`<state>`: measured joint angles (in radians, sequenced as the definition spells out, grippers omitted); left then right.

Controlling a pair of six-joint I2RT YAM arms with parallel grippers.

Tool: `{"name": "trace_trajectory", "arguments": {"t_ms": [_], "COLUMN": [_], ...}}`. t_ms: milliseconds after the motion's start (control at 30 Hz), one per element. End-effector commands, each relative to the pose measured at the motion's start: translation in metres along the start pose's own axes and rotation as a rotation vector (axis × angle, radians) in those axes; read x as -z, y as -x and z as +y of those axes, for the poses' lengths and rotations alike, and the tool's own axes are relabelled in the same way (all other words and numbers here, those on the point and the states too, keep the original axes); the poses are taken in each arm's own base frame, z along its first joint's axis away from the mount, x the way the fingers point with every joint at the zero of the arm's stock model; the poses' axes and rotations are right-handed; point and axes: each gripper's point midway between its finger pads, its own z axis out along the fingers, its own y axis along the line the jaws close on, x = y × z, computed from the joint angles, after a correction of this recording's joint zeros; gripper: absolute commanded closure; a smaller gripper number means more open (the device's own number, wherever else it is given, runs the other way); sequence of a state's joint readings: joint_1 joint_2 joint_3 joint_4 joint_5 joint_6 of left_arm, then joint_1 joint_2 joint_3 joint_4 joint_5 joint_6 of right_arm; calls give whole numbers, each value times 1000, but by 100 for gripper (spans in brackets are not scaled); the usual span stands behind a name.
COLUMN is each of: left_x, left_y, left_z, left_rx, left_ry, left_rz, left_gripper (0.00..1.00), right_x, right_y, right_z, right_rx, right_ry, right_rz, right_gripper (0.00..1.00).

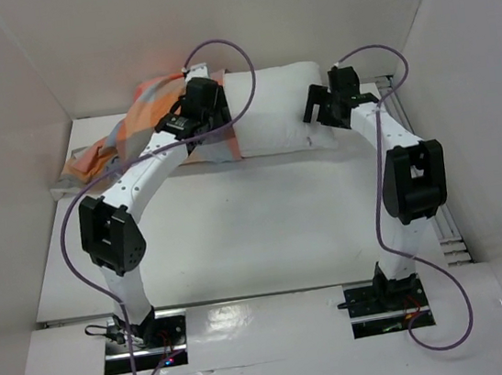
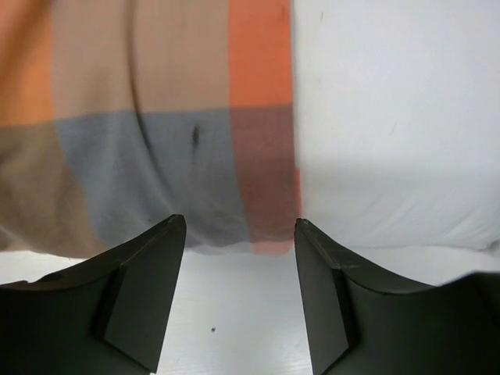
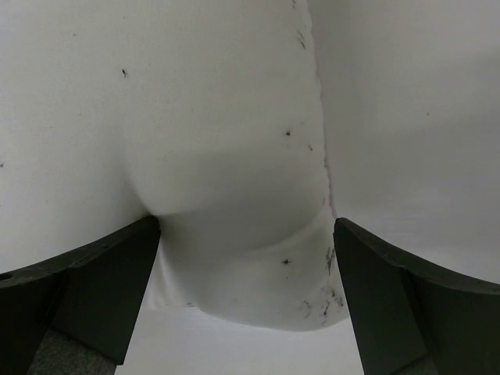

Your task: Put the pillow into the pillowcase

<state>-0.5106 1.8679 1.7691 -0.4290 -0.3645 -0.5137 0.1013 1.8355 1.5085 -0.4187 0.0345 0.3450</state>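
The white pillow [image 1: 278, 110] lies along the back of the table, and the checked pillowcase [image 1: 143, 109] is bunched at its left end, covering part of it. My left gripper [image 1: 202, 111] hovers where the pillowcase meets the pillow. In the left wrist view the pillowcase [image 2: 156, 141] shows to the left of the pillow [image 2: 391, 141], and the left gripper [image 2: 240, 234] is open with the pillowcase's edge showing between its fingertips. My right gripper [image 1: 322, 106] is at the pillow's right end. It [image 3: 246, 234] is wide open, and the pillow's speckled corner [image 3: 312, 289] lies just beyond its fingers.
White walls [image 1: 4, 137] close in the table [image 1: 257, 233] on the left, back and right. A metal rail [image 1: 452, 235] runs along the right edge. Purple cables [image 1: 380, 217] loop off both arms.
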Motion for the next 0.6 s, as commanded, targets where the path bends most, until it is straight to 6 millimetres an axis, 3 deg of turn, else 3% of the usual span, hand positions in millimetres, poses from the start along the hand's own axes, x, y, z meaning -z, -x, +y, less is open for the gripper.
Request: {"name": "trace_trajectory", "arguments": {"t_ms": [0, 100, 133, 167, 200, 233, 267, 300, 567], "left_x": [3, -21, -27, -26, -43, -48, -49, -53, -65], "left_y": [58, 65, 61, 77, 65, 61, 66, 58, 42], "left_z": [-2, -8, -8, -17, -19, -21, -23, -29, -8], "left_rx": [69, 43, 30, 45, 18, 0, -6, -15, -76], "left_ry": [45, 87, 100, 76, 76, 70, 67, 55, 168], "left_rz": [-164, -157, -129, -159, -132, -118, -125, -110, -86], "left_gripper": [29, 24, 23, 23, 12, 2, 2, 2, 20], "right_x": [-3, -17, -21, -20, -20, -22, -21, -23, -17], "right_y": [36, 31, 28, 29, 29, 25, 24, 21, 22], "right_z": [24, 31, 34, 37, 37, 36, 38, 36, 36], "right_rx": [33, 28, 29, 31, 20, 20, 21, 19, 20], "right_ry": [111, 198, 219, 238, 238, 237, 251, 239, 242], "right_rz": [-92, -67, -58, -60, -59, -55, -49, -44, -51], "right_gripper": [0, 0, 7, 10, 11, 11, 11, 11, 9]}}
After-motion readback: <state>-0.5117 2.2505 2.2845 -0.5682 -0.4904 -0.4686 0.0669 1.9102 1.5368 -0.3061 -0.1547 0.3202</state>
